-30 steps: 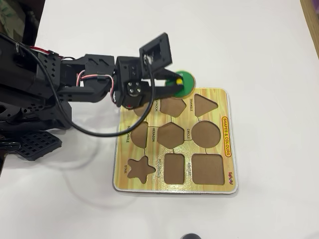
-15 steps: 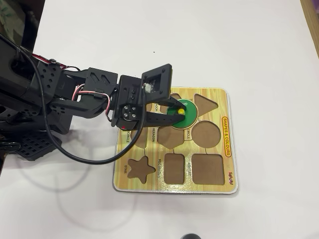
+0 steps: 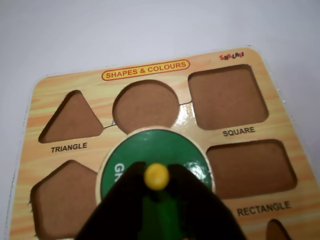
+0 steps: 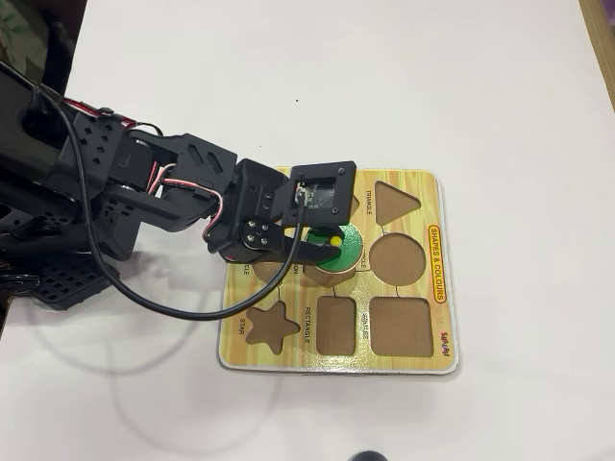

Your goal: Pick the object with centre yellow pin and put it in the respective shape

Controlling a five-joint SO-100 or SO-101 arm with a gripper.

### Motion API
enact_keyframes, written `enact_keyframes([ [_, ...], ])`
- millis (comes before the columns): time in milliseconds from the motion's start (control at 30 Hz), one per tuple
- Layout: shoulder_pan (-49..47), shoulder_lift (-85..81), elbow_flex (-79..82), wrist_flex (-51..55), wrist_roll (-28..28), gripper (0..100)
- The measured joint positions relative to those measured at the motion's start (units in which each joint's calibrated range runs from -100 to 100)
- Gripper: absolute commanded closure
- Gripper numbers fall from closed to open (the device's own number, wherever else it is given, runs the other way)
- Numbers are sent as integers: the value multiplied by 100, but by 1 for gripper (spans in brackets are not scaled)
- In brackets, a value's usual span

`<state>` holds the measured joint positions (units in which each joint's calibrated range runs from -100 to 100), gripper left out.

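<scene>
The green disc (image 3: 150, 147) with a pale rim and a yellow centre knob (image 3: 156, 176) is held by that knob in my gripper (image 3: 156, 182), whose black fingers are shut on it. In the overhead view the disc (image 4: 347, 252) and gripper (image 4: 332, 240) are over the middle of the yellow wood-grain board (image 4: 423, 187), just left of the round circle cut-out (image 4: 397, 257). In the wrist view the circle cut-out (image 3: 145, 106) lies bare directly beyond the disc. Whether the disc touches the board I cannot tell.
The board (image 3: 280, 129) also has triangle (image 3: 70, 117), square (image 3: 227, 97) and rectangle (image 3: 250, 167) cut-outs. The overhead view shows a star cut-out (image 4: 270, 327). My arm and its cable (image 4: 144, 288) cover the table's left side. White table surrounds the board.
My gripper has carried the disc from beyond the board's far edge onto the board's middle, closer to the circle cut-out. The arm has stretched out further over the board.
</scene>
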<state>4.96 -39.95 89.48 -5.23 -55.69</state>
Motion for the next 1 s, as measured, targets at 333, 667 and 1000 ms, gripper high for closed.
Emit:
enact_keyframes([
  [333,-75,576,-1682,1825,0,99],
  [667,-75,1796,-3741,3925,5,99],
  [1000,-243,2852,-5369,5458,36,99],
])
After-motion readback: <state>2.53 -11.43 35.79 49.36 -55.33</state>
